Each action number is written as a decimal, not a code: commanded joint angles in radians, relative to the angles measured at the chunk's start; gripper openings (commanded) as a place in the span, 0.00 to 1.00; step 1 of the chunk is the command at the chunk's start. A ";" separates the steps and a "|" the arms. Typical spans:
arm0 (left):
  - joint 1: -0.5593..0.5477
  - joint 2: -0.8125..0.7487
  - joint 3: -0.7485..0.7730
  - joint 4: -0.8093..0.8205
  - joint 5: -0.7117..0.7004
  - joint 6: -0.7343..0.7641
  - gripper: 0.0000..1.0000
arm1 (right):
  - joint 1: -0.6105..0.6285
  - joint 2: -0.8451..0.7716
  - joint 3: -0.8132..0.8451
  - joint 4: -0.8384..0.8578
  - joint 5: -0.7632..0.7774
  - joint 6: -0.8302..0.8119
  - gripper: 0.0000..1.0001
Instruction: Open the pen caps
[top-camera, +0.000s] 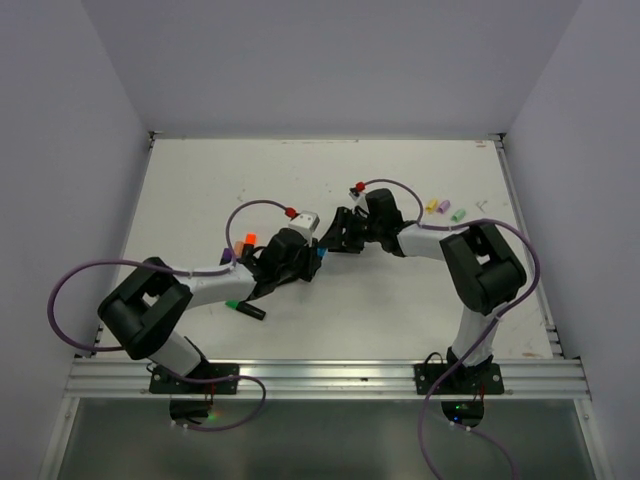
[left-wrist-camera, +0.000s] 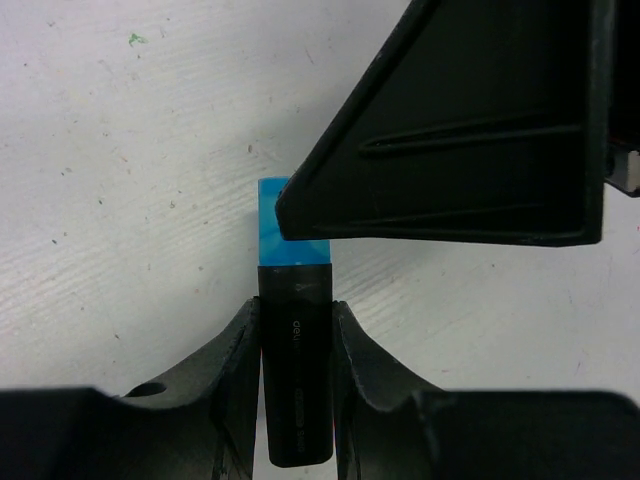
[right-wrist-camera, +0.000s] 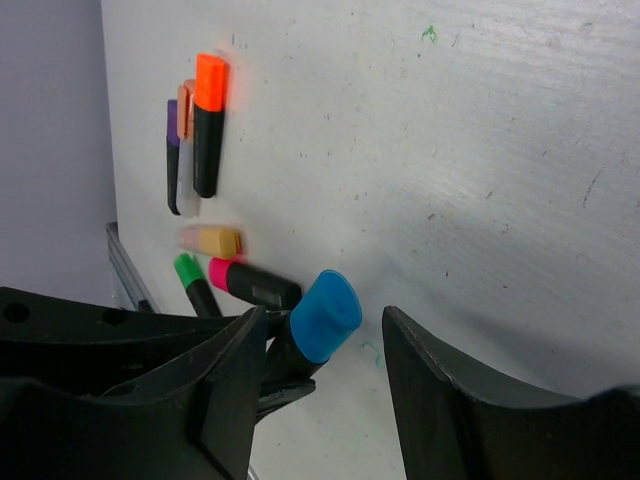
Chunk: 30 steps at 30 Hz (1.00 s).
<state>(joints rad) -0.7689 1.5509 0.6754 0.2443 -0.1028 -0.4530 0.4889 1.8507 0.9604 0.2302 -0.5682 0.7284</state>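
While two robot arms are meeting over the middle of a white, ink-flecked surface (top-camera: 330, 170), pale grey-lilac walls are closing it in on three sides and a metal rail (top-camera: 330, 372) is running along its near edge.

The left pincer (left-wrist-camera: 295, 322) is clamping the barrel of a black pen (left-wrist-camera: 295, 400), with the blue cap (left-wrist-camera: 285, 235) sticking out beyond its fingertips. The right pincer (right-wrist-camera: 322, 330) is standing with its jaws apart on either side of that cap, one finger close against it and a gap showing at the other. Seen from the left wrist, that finger is covering the cap's right corner.

More pens are lying in a loose group beside the left arm: an orange-capped pen (right-wrist-camera: 208, 130), a purple pen (right-wrist-camera: 172, 150) just beside it, a pale pastel pen (right-wrist-camera: 212, 240), a pink-ended pen (right-wrist-camera: 255, 283) and a green-ended pen (right-wrist-camera: 190, 280). From above, the left arm is hiding much of this group.

Well apart, beyond the right arm's elbow, three small pastel pieces (top-camera: 444, 207) in yellow, purple and green are lying close together, too small to tell caps from pens. Purple cables (top-camera: 60, 300) are looping off both arms.
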 joint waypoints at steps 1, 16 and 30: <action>-0.012 -0.046 0.009 0.003 0.003 -0.007 0.00 | 0.011 0.011 0.003 0.063 -0.030 0.029 0.54; -0.026 -0.074 0.015 -0.008 -0.003 -0.006 0.00 | 0.022 0.009 -0.015 0.110 -0.036 0.068 0.00; -0.026 -0.110 -0.076 0.047 -0.032 -0.023 0.52 | 0.022 -0.114 -0.029 0.052 0.005 0.088 0.00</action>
<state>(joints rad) -0.7879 1.4631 0.6182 0.2382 -0.1123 -0.4633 0.5087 1.8091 0.9287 0.2775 -0.5774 0.8040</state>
